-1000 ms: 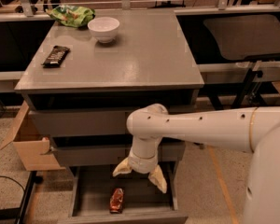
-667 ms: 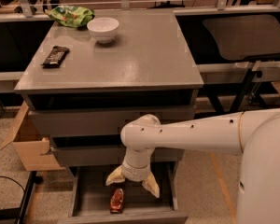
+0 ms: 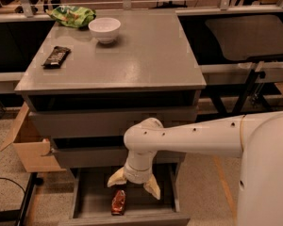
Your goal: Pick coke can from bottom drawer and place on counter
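While the can point(image 3: 118, 201) lies in the open bottom drawer point(image 3: 92, 199), the gripper point(image 3: 133, 189) hangs just above, fingers point(image 3: 153, 189) spread, empty; grasp, lift, worktop point(image 3: 146, 55) placement remain.

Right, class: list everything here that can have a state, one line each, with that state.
gripper: open, low over the bottom drawer, above the coke can.
coke can: lying on its side in the drawer, not gripped.
bottom drawer: pulled open.
white bowl: upright on the counter.
candy bar: flat on the counter, wrapped.
cardboard box: flaps open.
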You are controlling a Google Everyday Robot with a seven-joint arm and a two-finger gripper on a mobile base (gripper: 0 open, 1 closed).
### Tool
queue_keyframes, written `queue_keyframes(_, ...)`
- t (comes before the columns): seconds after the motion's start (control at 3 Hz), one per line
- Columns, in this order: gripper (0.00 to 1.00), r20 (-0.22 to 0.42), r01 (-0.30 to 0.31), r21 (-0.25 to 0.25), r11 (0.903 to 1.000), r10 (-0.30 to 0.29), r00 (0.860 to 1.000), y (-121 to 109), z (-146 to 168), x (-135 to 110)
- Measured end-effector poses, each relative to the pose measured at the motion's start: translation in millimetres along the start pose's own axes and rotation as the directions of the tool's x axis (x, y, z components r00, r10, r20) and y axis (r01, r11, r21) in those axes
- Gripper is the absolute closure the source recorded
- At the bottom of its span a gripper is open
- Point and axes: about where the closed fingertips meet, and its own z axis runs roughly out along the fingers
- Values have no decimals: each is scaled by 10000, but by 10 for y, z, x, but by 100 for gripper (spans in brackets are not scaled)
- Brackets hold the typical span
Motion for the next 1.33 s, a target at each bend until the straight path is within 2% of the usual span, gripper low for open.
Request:
queue_keyframes(0.33,0,-167,551,285,9981,-546,9984,-109,264,241)
queue_keyframes(0.67,0,-223,1295,481,9904,-1285,9915,-281,673,490)
queue_keyframes(1.0,0,-423,1835,331,9825,-1821,9824,-454,1070,598)
queue_keyframes(1.33,0,-697,2193,-158,9755,-2199,9730,-654,1574,684)
